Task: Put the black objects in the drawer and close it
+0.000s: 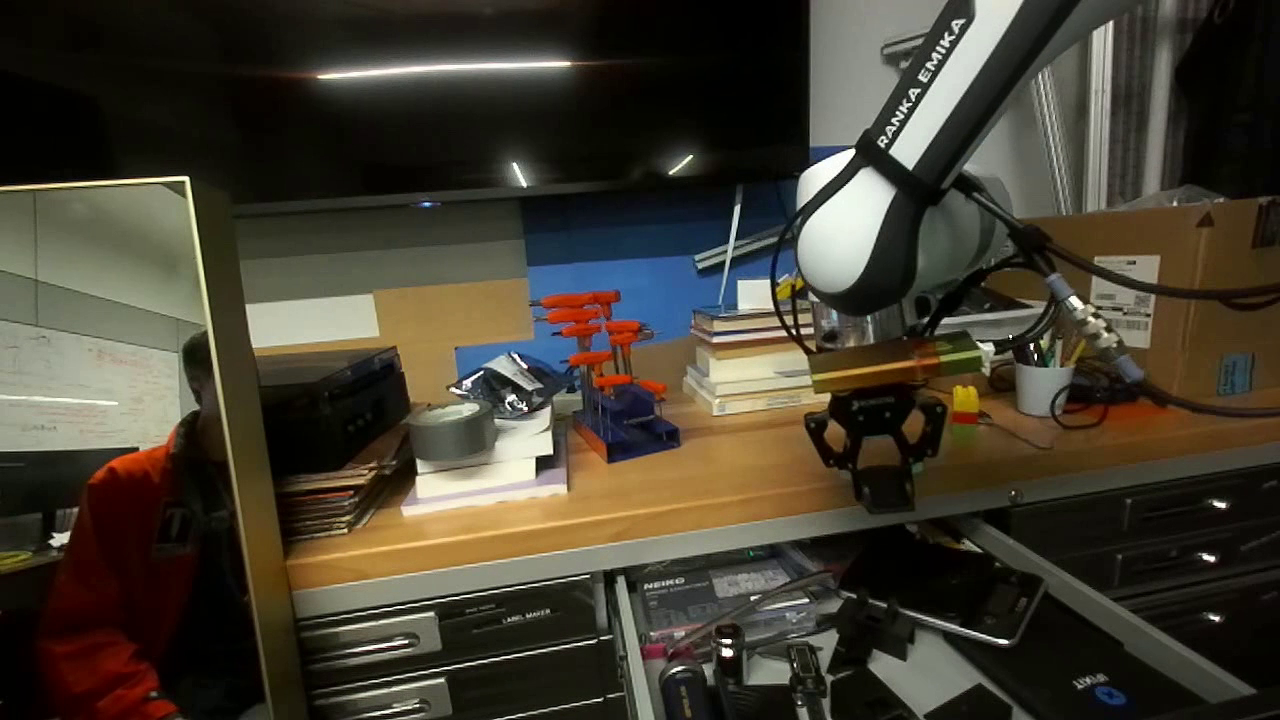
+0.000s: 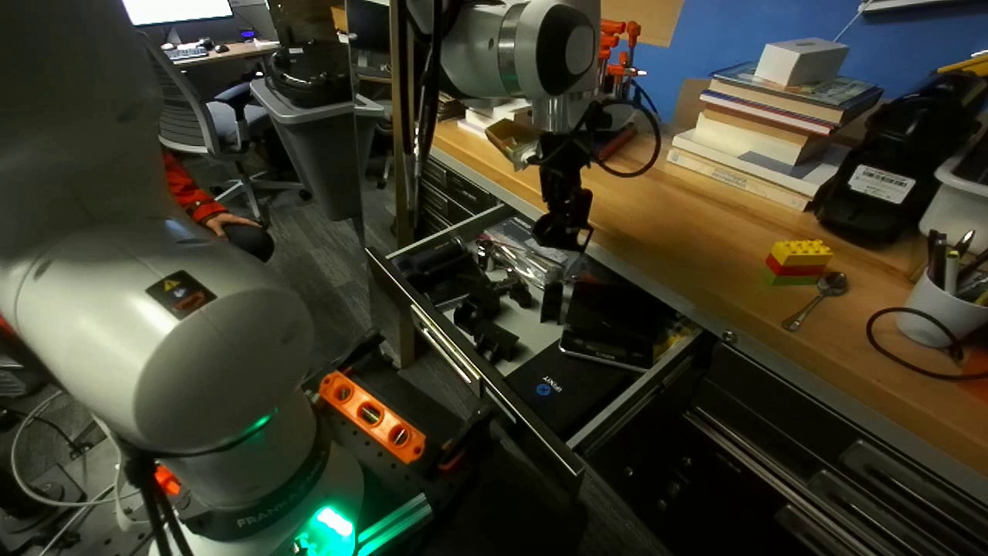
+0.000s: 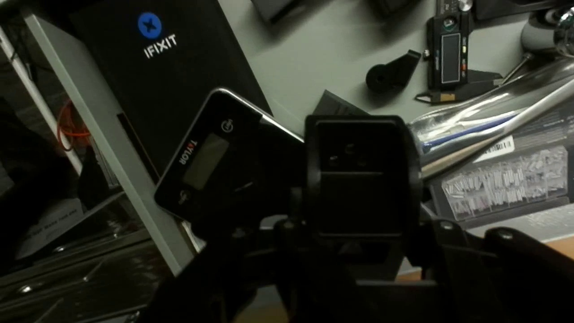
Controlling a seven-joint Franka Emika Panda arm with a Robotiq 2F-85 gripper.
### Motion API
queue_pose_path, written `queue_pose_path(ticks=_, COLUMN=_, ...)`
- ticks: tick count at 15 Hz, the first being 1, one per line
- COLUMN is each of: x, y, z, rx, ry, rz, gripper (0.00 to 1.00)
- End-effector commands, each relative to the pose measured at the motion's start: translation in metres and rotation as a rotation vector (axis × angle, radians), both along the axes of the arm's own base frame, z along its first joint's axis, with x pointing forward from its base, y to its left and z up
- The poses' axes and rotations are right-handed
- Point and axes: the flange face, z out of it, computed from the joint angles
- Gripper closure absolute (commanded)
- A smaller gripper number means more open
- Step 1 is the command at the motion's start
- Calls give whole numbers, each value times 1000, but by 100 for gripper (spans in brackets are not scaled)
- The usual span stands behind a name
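My gripper [image 1: 884, 468] is shut on a matte-black blocky object [image 3: 358, 197], which fills the space between its fingers in the wrist view. In both exterior views this held piece [image 1: 885, 490] hangs just under the fingers, above the back part of the drawer and close to the bench's front edge. The drawer [image 2: 532, 425] is pulled out, with its grey side wall [image 3: 98, 130] also in the wrist view. Inside it lie more small black pieces [image 1: 868, 632], with a black block [image 2: 552, 301] standing beside the scale.
Inside the drawer are a black Taylor scale [image 3: 233, 166], an iFixit case [image 3: 175, 63], calipers [image 3: 450, 58] and a Neiko box [image 1: 720, 590]. The wooden bench [image 1: 700, 490] bears a book stack [image 1: 750, 360], a red-handled tool rack [image 1: 625, 420] and toy bricks [image 2: 799, 262].
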Motion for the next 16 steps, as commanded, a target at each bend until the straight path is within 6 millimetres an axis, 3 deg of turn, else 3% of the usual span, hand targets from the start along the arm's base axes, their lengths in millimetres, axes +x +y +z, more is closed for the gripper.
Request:
queue_pose_path(ticks=1, x=-22, y=-3, z=-11, rx=-7, ry=-11, rz=-56, gripper=75)
queue_pose_path(ticks=7, x=-39, y=-8, z=-60, rx=-33, ry=8, rz=-165, gripper=75)
queue_pose_path(ticks=16, x=-53, y=-9, z=-115, rx=18, ry=46, rz=-195, gripper=75)
